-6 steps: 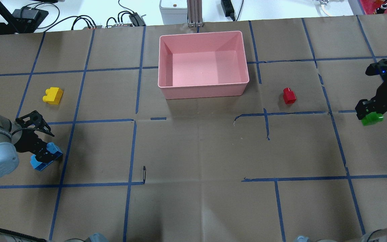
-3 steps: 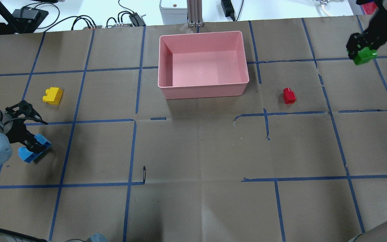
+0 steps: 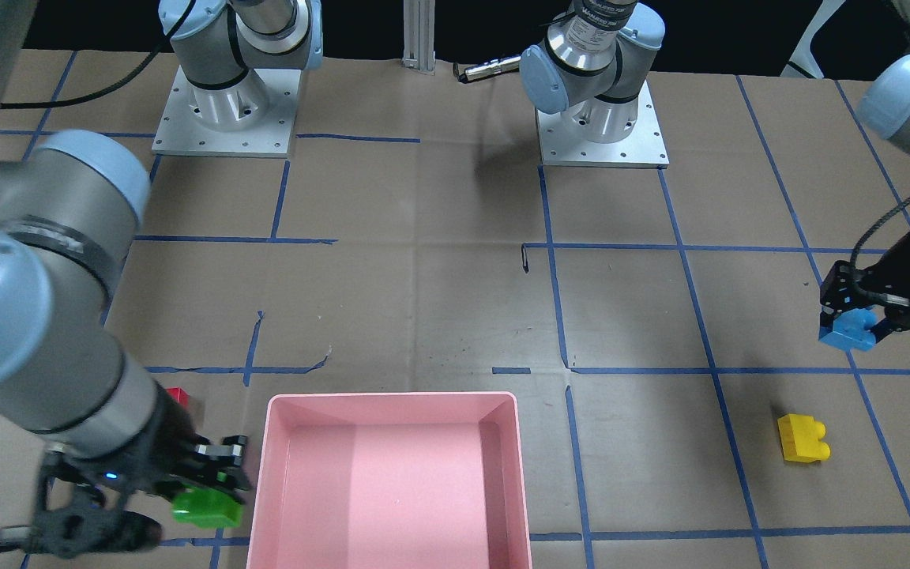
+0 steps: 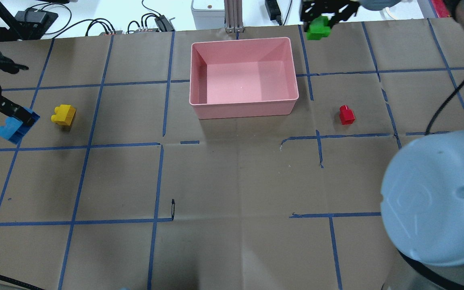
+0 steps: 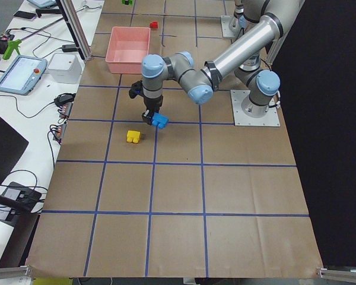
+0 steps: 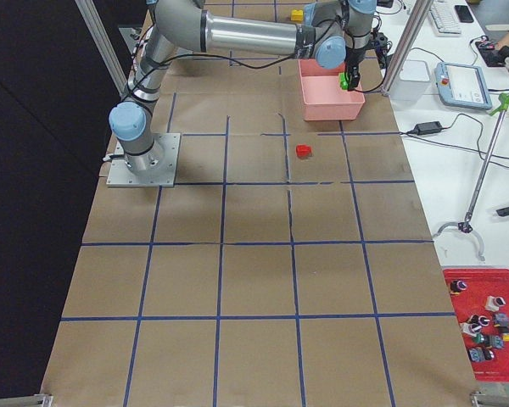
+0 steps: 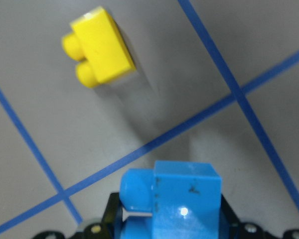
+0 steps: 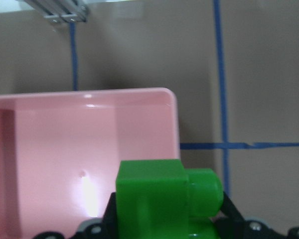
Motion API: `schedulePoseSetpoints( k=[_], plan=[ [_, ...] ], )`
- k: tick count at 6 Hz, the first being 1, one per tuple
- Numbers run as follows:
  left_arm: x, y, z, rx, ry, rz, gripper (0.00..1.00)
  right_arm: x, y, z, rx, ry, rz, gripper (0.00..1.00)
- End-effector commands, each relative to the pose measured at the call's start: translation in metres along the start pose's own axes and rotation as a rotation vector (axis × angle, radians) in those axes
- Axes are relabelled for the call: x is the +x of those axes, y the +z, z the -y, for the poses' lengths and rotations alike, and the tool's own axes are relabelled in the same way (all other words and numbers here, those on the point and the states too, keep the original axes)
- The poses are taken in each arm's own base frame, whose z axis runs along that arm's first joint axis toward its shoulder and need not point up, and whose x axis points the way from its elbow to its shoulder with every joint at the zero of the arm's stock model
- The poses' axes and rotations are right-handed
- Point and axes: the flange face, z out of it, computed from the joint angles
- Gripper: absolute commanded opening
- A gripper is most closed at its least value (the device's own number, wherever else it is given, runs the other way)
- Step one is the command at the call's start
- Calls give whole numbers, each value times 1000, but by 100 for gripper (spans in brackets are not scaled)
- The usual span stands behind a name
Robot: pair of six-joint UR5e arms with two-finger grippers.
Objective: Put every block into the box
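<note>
Red block (image 3: 178,394) mostly hidden behind right arm (image 3: 44,348), box (image 3: 392,409) cut off at bottom edge, green block (image 8: 149,194) not cropped

Brown paper (image 4: 236,181) gridded with blue tape (image 4: 95,221) lies beside a cluttered white bench (image 6: 445,191).

One camera sits high behind the two grey metal arm bases (image 3: 224,118) and looks forward and down on the brown paper surface with blue tape lines (image 4: 236,181). Another sits across from it, faces the bases and looks steeply down, so left and right swap there. Two far-off cameras look along the surface, one from each end. All four show the big pink plastic box (image 4: 244,109). The left wrist camera is very near the light blue plastic studded brick (image 7: 182,199) and sees the yellow plastic studded brick (image 7: 102,47), like the high view. The right wrist camera looks past the green plastic studded brick (image 8: 154,199) into a box corner.
</note>
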Motion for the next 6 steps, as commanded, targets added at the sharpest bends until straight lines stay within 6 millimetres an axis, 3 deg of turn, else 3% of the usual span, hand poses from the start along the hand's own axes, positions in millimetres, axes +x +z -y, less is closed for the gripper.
schedulePoseSetpoints(
  k=[1,2,3,5,6],
  plan=[
    [21,-61,69,-40,-197,-43,8,-90,71,-17,-28,117,51,5],
    [46,-63,114,-36,-268,-49,8,-93,81,-24,-58,117,40,7],
    [81,-62,160,-41,-329,-59,8,-91,86,-25,-54,115,31,99],
    [159,-68,223,-27,-476,-99,8,-78,72,-19,-35,113,26,100],
    [208,-65,246,-26,-530,-116,8,-28,66,0,-21,61,15,100]
  ],
)
